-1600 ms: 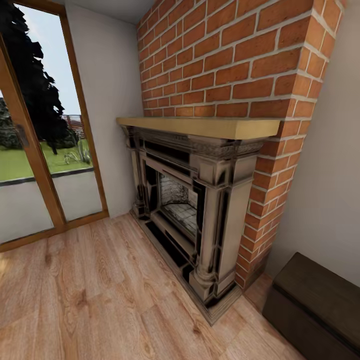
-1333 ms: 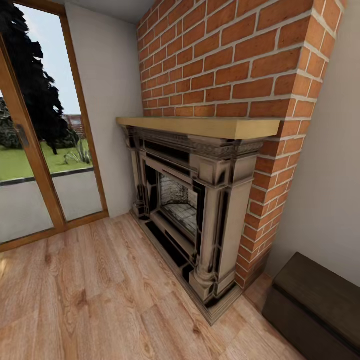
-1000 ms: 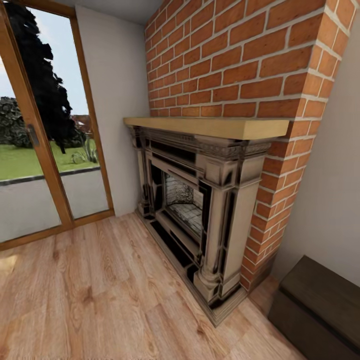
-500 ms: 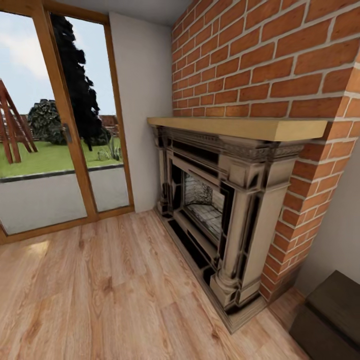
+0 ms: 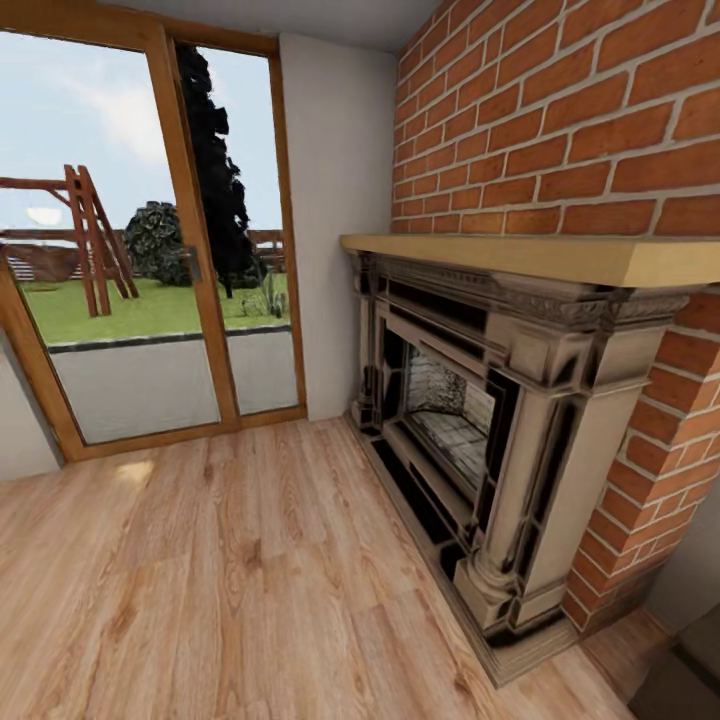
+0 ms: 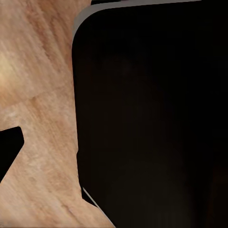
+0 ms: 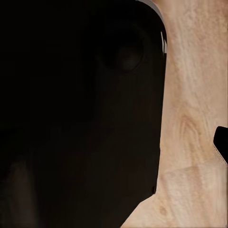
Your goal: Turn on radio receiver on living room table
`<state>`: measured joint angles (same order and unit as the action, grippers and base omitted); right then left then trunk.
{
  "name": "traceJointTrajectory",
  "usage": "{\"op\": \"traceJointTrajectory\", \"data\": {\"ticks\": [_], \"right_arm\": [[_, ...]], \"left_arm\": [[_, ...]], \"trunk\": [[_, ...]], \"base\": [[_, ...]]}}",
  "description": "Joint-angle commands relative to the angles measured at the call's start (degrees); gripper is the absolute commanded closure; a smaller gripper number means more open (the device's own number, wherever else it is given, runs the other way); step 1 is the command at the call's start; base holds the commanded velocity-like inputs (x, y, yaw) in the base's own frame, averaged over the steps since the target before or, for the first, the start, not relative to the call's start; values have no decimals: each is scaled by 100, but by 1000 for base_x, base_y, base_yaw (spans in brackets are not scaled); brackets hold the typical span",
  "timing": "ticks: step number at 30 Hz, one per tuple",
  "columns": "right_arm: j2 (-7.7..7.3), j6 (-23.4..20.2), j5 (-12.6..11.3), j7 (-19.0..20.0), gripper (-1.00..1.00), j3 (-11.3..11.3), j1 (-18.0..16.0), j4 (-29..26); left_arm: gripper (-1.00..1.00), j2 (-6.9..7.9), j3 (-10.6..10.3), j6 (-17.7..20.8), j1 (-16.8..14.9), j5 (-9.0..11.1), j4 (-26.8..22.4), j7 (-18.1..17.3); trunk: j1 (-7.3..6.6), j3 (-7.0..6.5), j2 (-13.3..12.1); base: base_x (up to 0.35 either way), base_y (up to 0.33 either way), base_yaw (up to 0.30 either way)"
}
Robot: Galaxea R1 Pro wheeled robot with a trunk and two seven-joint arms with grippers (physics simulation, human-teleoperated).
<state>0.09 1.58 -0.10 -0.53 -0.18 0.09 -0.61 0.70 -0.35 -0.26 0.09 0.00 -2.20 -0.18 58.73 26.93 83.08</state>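
While both wrist cameras look down past a large black rounded body [image 6: 152,114] at the plank floor [image 6: 42,95], neither claw's fingers can be made out, so I cannot tell whether the left or the right claw is spread or pressed together. In the right wrist view the same kind of dark mass [image 7: 76,114] covers most of the frame, with pale wood floor [image 7: 194,95] beside it; it is probably part of the robot's own body, though that is a judgement.

Judging by this, the step in hand is travel: the robot is on its way and has not reached the tabletop. The radio receiver is nowhere to be made out from this position, so its place cannot be given. The next move calls for turning the base and head away from this corner until the grey tabletop and the red case come into view, then driving up close enough for an arm to reach.

Further out, the head view faces a carved stone fireplace [image 5: 480,420] with a light wooden mantel [image 5: 530,255], set in a red brick chimney breast [image 5: 560,110]. Beside it stands a beige wall section [image 5: 335,200], then a wood-framed glass door [image 5: 190,260] looking onto grass and a wooden swing frame [image 5: 90,235]. A corner of a dark brown chest [image 5: 690,680] sits by the brickwork. The fireplace hearth and that chest are what the base should steer clear of while turning; the open floor [image 5: 200,580] leaves room.
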Motion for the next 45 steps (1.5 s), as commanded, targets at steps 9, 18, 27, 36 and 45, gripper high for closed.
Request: {"op": "traceJointTrajectory", "data": {"ticks": [9,18,27,36,45], "right_arm": [[14,-9,2,-8,-100,0,0,0],[18,-9,2,-9,-100,9,0,0],[18,-7,2,-9,-100,9,0,0],[15,-3,2,-9,-100,8,0,0],[18,-9,2,-9,-100,8,0,0]], "left_arm": [[-100,0,0,0,0,0,0,0],[-100,0,0,0,0,0,0,0],[-100,0,0,0,0,0,0,0],[-100,0,0,0,0,0,0,0],[-100,0,0,0,0,3,0,0]], "trunk": [[0,0,0],[0,0,0],[0,0,0],[0,0,0],[0,0,0]], "base": [[0,0,276],[0,0,276],[0,0,276],[0,0,276],[0,0,276]]}}
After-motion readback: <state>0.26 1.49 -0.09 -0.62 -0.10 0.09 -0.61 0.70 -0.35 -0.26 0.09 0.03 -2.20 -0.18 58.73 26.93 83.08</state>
